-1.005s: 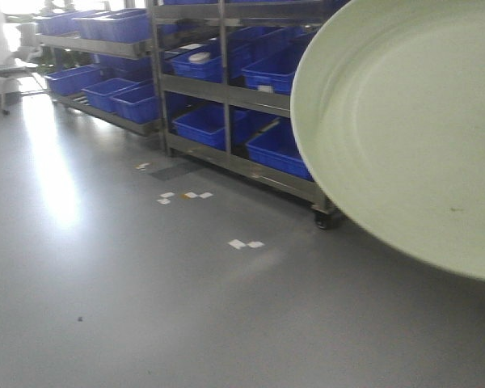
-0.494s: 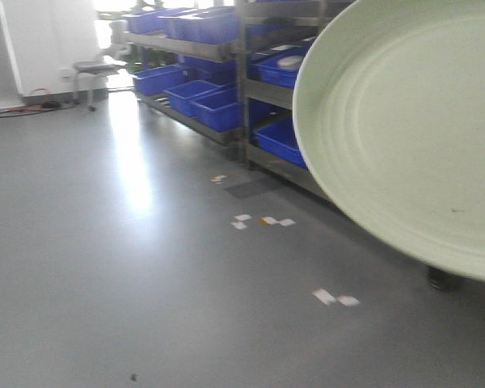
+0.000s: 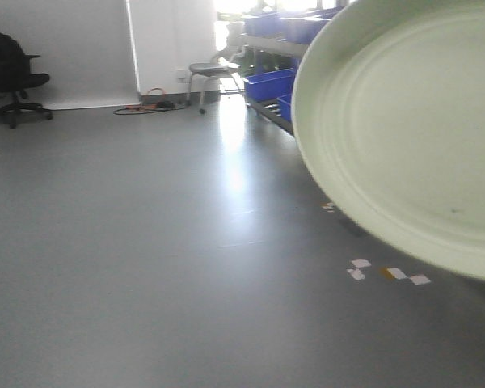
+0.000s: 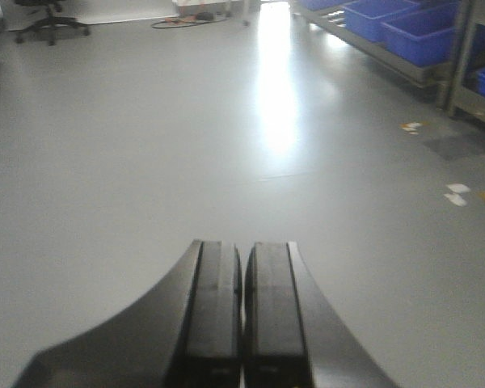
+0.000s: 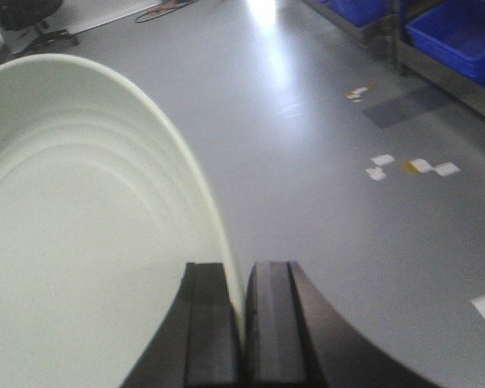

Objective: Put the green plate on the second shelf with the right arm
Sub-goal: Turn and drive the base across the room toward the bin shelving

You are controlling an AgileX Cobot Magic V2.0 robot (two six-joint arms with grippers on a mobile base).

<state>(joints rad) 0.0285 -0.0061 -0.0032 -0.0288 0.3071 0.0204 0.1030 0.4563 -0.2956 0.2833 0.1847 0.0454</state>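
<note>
The green plate (image 3: 412, 129) fills the right side of the front view, held up on edge and tilted, its ringed face with a tiny dark speck toward the camera. In the right wrist view the plate (image 5: 73, 234) fills the left half, and my right gripper (image 5: 241, 275) is shut on its rim, one finger on each side. My left gripper (image 4: 242, 259) is shut and empty, hanging above bare grey floor. The shelf rack (image 3: 279, 44) with blue bins (image 3: 268, 83) shows only partly at the back, behind the plate's left edge.
Grey floor with white tape marks (image 3: 388, 273) lies ahead. A black office chair (image 3: 12, 77) stands far left by the wall, a stool (image 3: 210, 77) and cables (image 3: 145, 105) near the bright doorway. Blue bins on low shelves (image 4: 404, 28) run along the right.
The whole view has swung left: the shelf rack and blue bins slid off to the right, and more wall and the black office chair came into view. The plate stays in the same place in the frame.
</note>
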